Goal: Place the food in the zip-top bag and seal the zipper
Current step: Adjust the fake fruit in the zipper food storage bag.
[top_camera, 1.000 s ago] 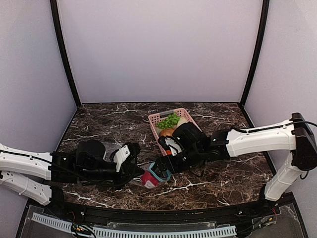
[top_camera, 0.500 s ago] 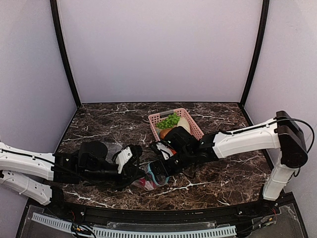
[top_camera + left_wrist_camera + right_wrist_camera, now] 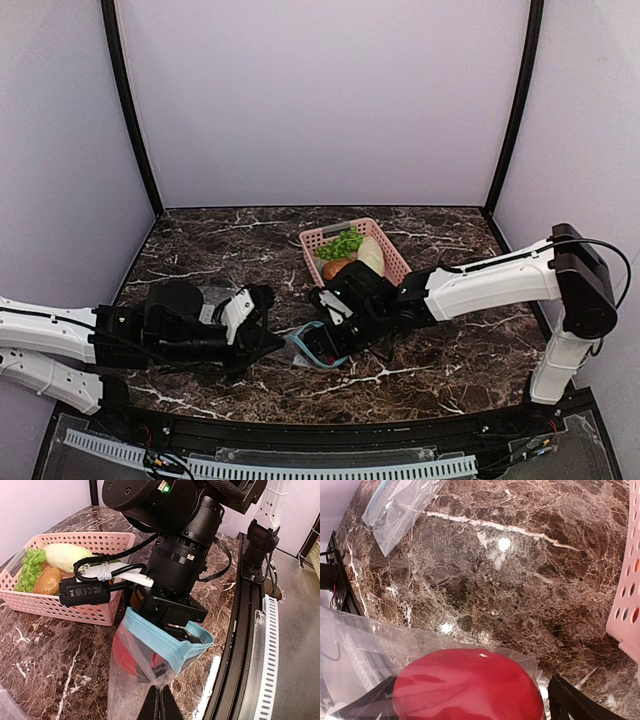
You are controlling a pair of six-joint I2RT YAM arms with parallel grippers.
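Note:
My left gripper (image 3: 160, 706) is shut on the near side of the clear zip-top bag (image 3: 125, 680) and holds it up. The bag's light blue zipper (image 3: 165, 644) stands open. My right gripper (image 3: 465, 700) reaches into the bag's mouth and is open around the red tomato-like fruit (image 3: 467, 687), which shows red through the plastic (image 3: 125, 652). In the top view the two grippers, left (image 3: 262, 330) and right (image 3: 325, 340), meet at the bag (image 3: 303, 347). The green grape bunch (image 3: 342, 243) and an orange fruit (image 3: 335, 268) lie in the pink basket (image 3: 395, 262).
The pink basket (image 3: 75, 611) stands just behind the bag and also holds a pale vegetable (image 3: 65, 556). A second clear bag (image 3: 402, 507) lies flat on the marble to the left. The black front rail (image 3: 235, 645) runs close in front of the bag.
My right gripper has pushed the red fruit down into the bag, so it barely shows from above. The left arm has barely moved and still holds the bag.

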